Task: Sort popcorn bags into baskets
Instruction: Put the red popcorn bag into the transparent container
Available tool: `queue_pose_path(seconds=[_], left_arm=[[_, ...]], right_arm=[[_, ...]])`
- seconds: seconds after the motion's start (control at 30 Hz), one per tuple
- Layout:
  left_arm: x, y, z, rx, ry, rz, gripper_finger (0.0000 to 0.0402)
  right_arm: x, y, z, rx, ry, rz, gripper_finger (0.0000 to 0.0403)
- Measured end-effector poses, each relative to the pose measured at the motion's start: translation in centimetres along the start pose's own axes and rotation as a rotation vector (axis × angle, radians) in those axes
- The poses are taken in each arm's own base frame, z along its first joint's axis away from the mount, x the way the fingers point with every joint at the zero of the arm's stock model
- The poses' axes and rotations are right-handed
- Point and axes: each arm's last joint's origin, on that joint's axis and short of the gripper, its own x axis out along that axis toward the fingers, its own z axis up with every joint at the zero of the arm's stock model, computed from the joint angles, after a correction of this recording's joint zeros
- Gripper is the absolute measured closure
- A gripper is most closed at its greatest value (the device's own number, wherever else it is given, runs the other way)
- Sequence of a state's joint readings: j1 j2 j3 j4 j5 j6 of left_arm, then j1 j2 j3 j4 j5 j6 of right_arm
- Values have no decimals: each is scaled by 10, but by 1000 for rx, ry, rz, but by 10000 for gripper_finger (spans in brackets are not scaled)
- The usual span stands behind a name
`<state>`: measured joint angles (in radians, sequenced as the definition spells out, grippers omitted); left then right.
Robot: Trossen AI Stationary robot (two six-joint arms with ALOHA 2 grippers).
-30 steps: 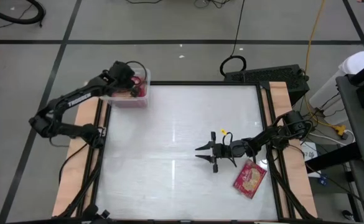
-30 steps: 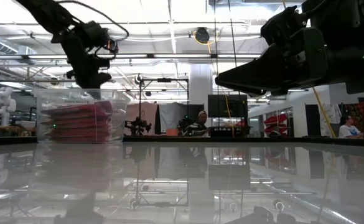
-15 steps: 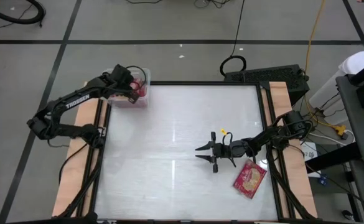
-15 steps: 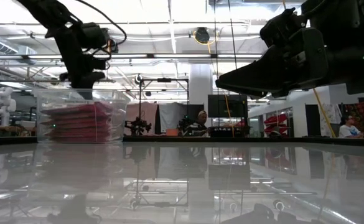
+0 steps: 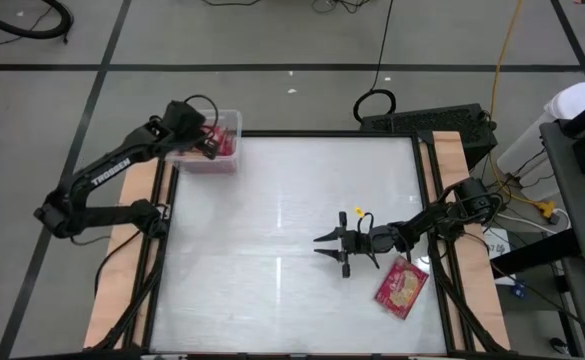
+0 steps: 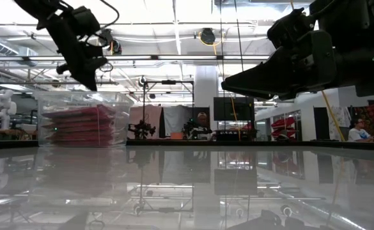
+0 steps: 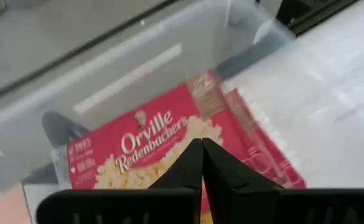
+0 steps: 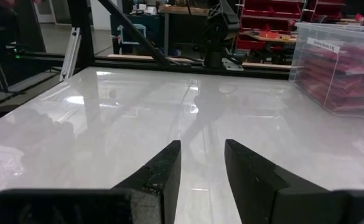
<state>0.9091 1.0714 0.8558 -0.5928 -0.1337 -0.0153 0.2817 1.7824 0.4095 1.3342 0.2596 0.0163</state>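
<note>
Left gripper (image 5: 212,146), upper left of the high view, hangs above the clear plastic basket (image 5: 234,122); its fingers (image 7: 194,163) meet, nothing between them; right gripper (image 5: 329,246), centre right, fingers slightly parted and empty, low over the glossy white table (image 5: 272,200); stacked flat red popcorn bags (image 6: 81,124) fill the round-cornered basket; one last bag (image 5: 402,287) lies flat, lower right, just beside the right arm.

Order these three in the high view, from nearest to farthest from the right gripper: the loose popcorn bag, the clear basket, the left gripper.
Measured from the right gripper:
1. Loose popcorn bag, beside it at the table's right edge.
2. Clear basket, far left corner.
3. Left gripper, over the basket; too close to the basket to call.
</note>
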Motion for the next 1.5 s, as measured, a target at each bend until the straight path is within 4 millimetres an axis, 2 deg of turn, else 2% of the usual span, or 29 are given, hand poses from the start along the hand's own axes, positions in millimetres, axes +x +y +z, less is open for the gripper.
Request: queue_pose_path(seconds=[0.13,0.23,0.43,0.53,0.6,0.77,1.03,1.2,1.33,1.5], left_arm=[[11,2,-2,-57,52,12,387],[9,-5,-1,-8,35,-52,394],[-32,-28,1,81,-146,-163,391],[-47,-32,-3,46,-182,-127,394],[-48,-32,-5,8,-177,-69,398],[-38,-38,-4,-33,-133,-99,382],[-21,-47,6,-54,-159,-84,374],[-11,-43,10,-339,-176,-1,389],[1,-33,18,-415,-123,-18,397],[16,-23,30,-417,-18,44,398]], right_arm=[[0,0,0,-3,0,-1,287],[0,-2,0,24,-1,-48,287],[5,-12,3,62,-18,-141,287],[10,-16,7,61,-37,-157,287],[13,-19,11,56,-49,-171,287],[21,-25,16,64,-64,-127,287],[21,-25,5,51,50,-129,287],[21,-25,2,34,86,-129,287],[21,-26,2,-5,88,-129,287],[21,-27,2,-11,88,-133,287]])
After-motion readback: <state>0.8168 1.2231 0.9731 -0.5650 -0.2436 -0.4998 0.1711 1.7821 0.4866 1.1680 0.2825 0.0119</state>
